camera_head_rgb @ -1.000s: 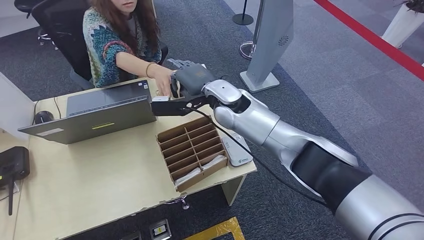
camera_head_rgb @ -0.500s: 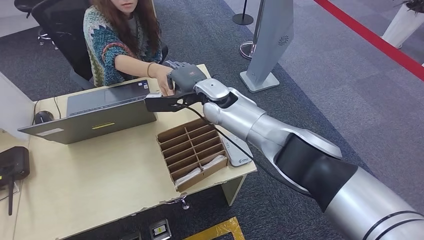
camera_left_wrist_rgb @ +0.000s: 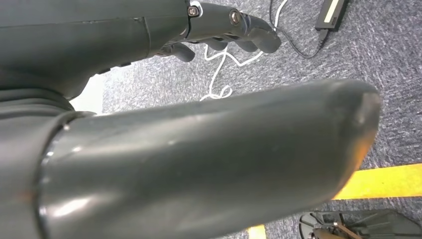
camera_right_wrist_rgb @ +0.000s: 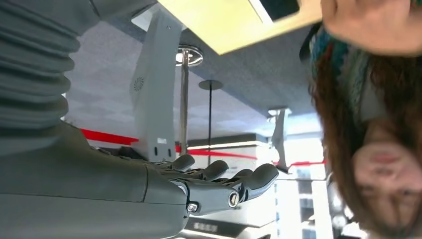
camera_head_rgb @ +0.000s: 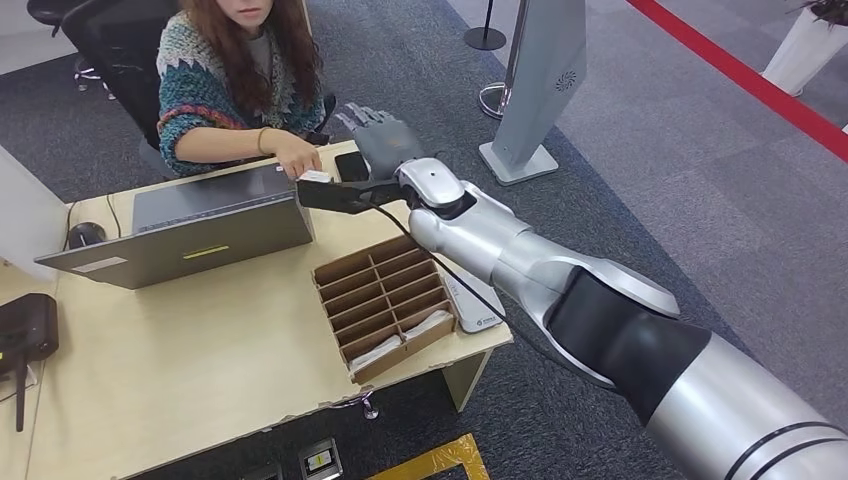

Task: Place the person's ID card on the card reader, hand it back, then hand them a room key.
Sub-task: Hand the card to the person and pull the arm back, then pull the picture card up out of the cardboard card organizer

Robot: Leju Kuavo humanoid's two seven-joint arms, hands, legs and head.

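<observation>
Person's hand (camera_head_rgb: 297,160) is at upper centre of the head view, right at the far edge of the laptop (camera_head_rgb: 190,225) lid. Right hand (camera_head_rgb: 383,135) of the robot is just to the right of it, fingers (camera_right_wrist_rgb: 249,180) stretched out and spread, holding nothing; the right wrist view shows the same flat palm with no object in it. Black phone-like slab (camera_head_rgb: 351,165) lies on the table between person's hand and right hand. Left hand (camera_left_wrist_rgb: 219,25) hangs over grey carpet in the left wrist view, fingers loosely curled, nothing in them. Person in a patterned knit sweater (camera_head_rgb: 205,90) sits in a black chair (camera_head_rgb: 120,60) at upper left of the frame. Cardboard divider tray (camera_head_rgb: 383,302) sits centre frame on the light wood table (camera_head_rgb: 200,360), white cards (camera_head_rgb: 400,342) in its lower compartments. Flat white card reader (camera_head_rgb: 478,305) lies just right of the tray, partly behind the silver arm. Black router-like box (camera_head_rgb: 25,330) at left edge. Grey kiosk stand (camera_head_rgb: 540,70) upper right, red barrier belt (camera_head_rgb: 740,75) beyond it.
</observation>
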